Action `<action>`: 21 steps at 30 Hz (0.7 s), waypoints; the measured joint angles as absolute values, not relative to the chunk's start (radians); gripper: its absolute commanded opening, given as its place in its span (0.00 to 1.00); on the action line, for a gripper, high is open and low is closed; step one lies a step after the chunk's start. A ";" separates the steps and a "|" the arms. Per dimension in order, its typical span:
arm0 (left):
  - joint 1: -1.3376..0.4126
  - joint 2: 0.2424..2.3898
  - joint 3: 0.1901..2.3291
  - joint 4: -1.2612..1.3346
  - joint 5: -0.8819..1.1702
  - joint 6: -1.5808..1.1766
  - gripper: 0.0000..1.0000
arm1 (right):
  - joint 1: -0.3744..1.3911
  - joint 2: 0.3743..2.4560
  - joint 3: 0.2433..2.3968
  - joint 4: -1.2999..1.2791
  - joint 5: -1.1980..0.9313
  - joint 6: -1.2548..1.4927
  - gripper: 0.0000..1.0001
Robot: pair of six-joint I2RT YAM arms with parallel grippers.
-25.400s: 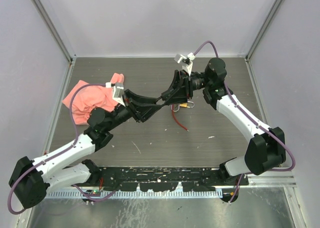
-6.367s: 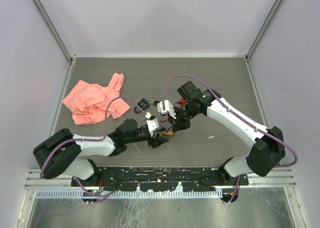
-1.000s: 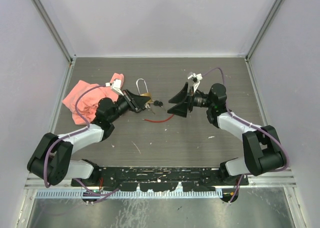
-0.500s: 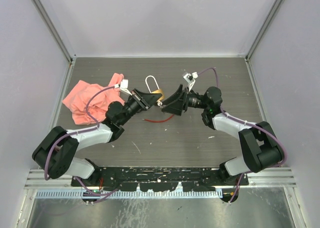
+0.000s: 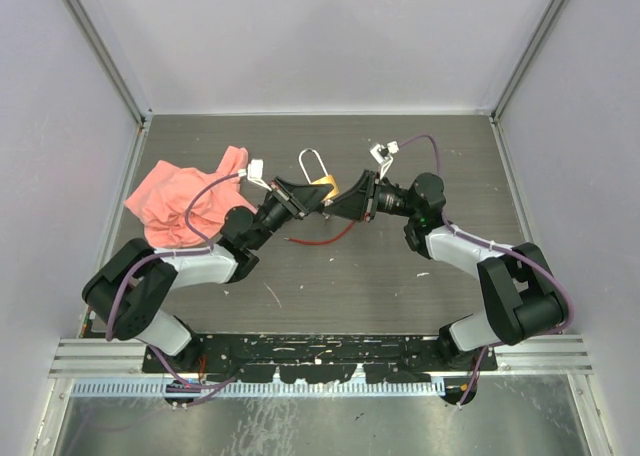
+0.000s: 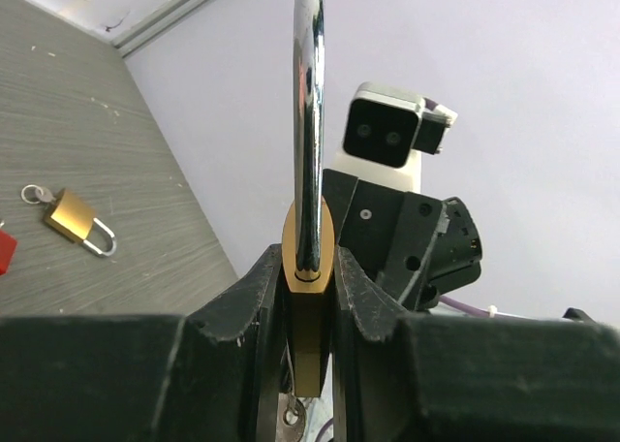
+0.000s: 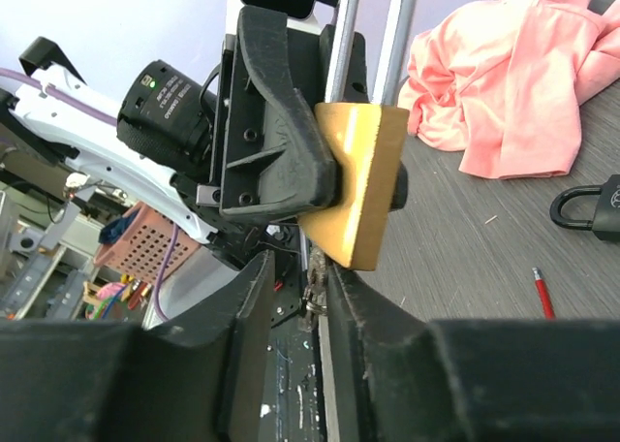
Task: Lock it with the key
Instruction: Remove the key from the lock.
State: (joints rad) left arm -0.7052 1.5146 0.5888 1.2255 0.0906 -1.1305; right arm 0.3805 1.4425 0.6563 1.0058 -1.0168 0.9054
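The left gripper is pinching the brass padlock by its flat sides. The body sits between its fingers and the shackle stands out past the fingertips. The lock is held off the table, facing the right gripper, which has its fingertips just under the lock's bottom edge.

The key shows as a thin metal piece hanging from that bottom edge, in the narrow gap between the right fingers. Those fingers stand close on either side of it. I cannot tell whether they already press on it or are still a little off. From the left wrist view only a ring shows below the body, so how deep the key sits in the lock is also unclear.

I judge the step in hand to be taking hold of the key, with the turn not yet made. Next, the right gripper needs a firm pinch on the key's head, square to the keyway. Then it needs a wrist roll about the key's own axis while the left gripper holds the body steady. Whether the shackle is fully seated cannot be read here. If it is not, it needs pressing home.
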 measured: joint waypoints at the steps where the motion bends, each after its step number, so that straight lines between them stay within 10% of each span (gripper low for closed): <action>1: -0.706 1.517 0.589 1.238 0.091 -1.135 0.00 | 0.380 1.443 0.656 1.006 -1.015 0.909 0.22; 4: -0.708 1.522 0.589 1.264 0.094 -1.142 0.00 | 0.378 1.443 0.656 1.005 -1.007 0.920 0.02; 21: -0.700 1.462 0.585 1.238 0.105 -0.812 0.00 | 0.398 1.515 0.658 1.093 -0.982 1.013 0.01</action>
